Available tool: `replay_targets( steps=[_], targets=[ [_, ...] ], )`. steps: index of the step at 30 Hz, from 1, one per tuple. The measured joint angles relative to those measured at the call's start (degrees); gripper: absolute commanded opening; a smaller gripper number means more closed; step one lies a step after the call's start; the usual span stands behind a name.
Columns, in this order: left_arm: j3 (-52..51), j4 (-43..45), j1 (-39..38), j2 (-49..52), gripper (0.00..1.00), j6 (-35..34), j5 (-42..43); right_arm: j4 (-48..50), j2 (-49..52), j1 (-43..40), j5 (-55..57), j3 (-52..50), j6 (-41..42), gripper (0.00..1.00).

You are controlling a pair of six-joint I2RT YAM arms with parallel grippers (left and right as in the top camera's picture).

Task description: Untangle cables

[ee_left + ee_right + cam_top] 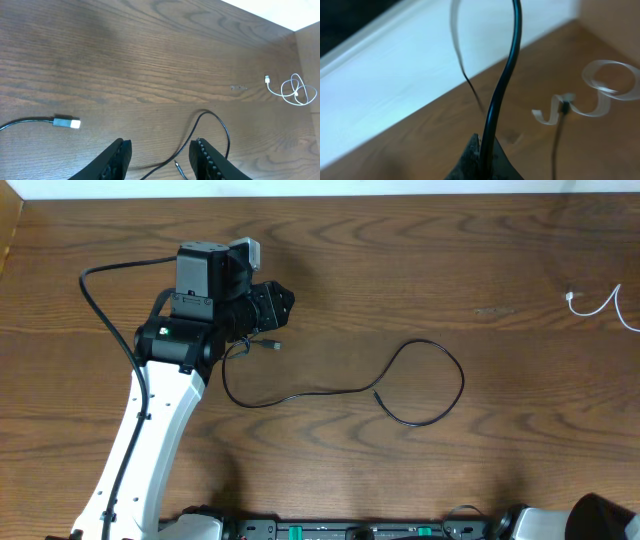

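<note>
A thin black cable point(330, 392) lies loose on the wooden table, its plug point(275, 345) just below my left gripper point(280, 305) and a wide loop point(440, 380) to the right. In the left wrist view the gripper point(160, 161) hovers open over this cable point(215, 122), holding nothing. The same black cable's silver plug point(67, 122) lies to the left. A white cable point(600, 305) point(292, 90) is coiled at the far right edge. My right gripper point(485, 147) is shut, and a black cable point(502, 85) rises from between its fingertips.
The left arm's own thick black wire point(100, 305) arcs over the table's left side. The right arm's base point(600, 518) sits at the bottom right corner. In the right wrist view a white wall point(410, 75) is close behind, with the white cable point(607, 85) curled on the wood.
</note>
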Motion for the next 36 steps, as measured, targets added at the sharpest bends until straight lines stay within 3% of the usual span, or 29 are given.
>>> replay_targets(
  steps=[10, 24, 31, 36],
  targets=[
    [0.0, 0.0, 0.0, 0.0, 0.43, 0.0, 0.0, -2.0, 9.4, -7.4, 11.7, -0.2, 4.5, 0.01],
    [0.0, 0.0, 0.0, 0.0, 0.43, 0.0, 0.0, -5.5, 29.5, -8.9, 20.5, -0.2, 7.4, 0.02],
    [0.0, 0.0, 0.0, 0.0, 0.43, 0.0, 0.0, -10.5, 37.1, -9.7, 21.4, -0.6, 7.9, 0.34],
    [0.0, 0.0, 0.0, 0.0, 0.43, 0.1, 0.0, -13.0, 37.4, -10.2, 20.9, -0.6, 8.1, 0.35]
  ],
)
